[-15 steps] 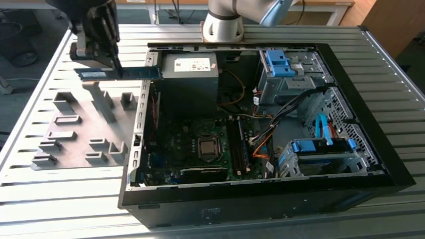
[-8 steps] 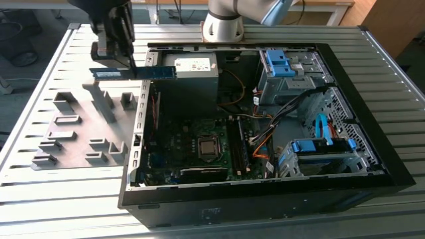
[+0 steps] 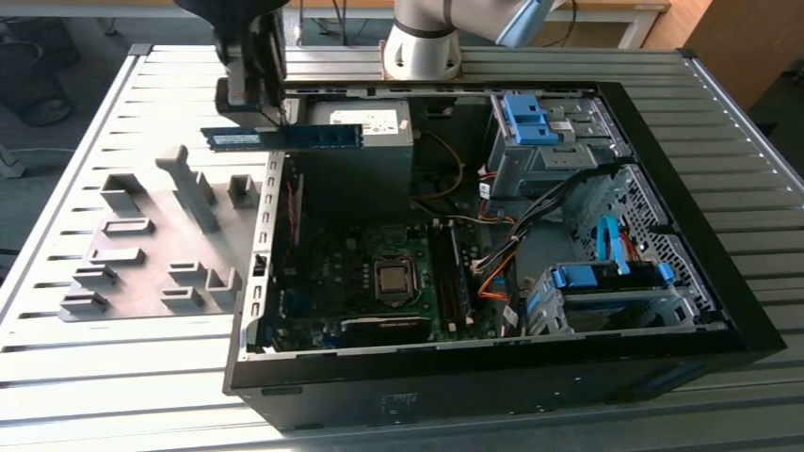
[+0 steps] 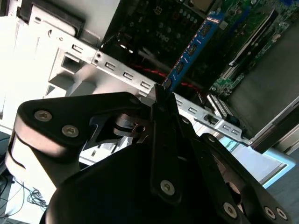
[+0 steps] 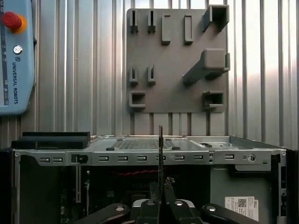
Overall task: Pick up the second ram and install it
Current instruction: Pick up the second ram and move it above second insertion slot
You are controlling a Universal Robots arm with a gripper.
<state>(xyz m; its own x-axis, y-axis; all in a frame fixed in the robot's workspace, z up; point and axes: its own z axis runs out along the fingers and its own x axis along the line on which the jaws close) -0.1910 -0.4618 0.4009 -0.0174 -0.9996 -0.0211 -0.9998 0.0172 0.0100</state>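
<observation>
Stock held: second ram (image 3: 320,137), a long, thin blue-teal circuit board with small dark chips, carried level in the air and touching nothing below. In the second wrist view it (image 4: 192,46) juts out past the fingertips; in the first wrist view it (image 5: 160,149) shows edge-on as a thin line.

Holder: black claw (image 3: 264,124), clenched on the second ram, its flat faces pinched between the fingers (image 4: 164,109).

Position: above the slotted metal rim (image 5: 140,157) of the open black computer case (image 3: 703,311), on the exterior view's left side, near the grey power supply box (image 3: 364,118).

Clearance: green motherboard (image 3: 364,273) lies open below; orange and blue cables (image 3: 496,273) crowd the exterior view's right.

Adjacent: grey plastic fixture plate with upright blocks (image 3: 138,273) on the ribbed metal table (image 3: 126,377), just beside the case and well apart from the claw.
</observation>
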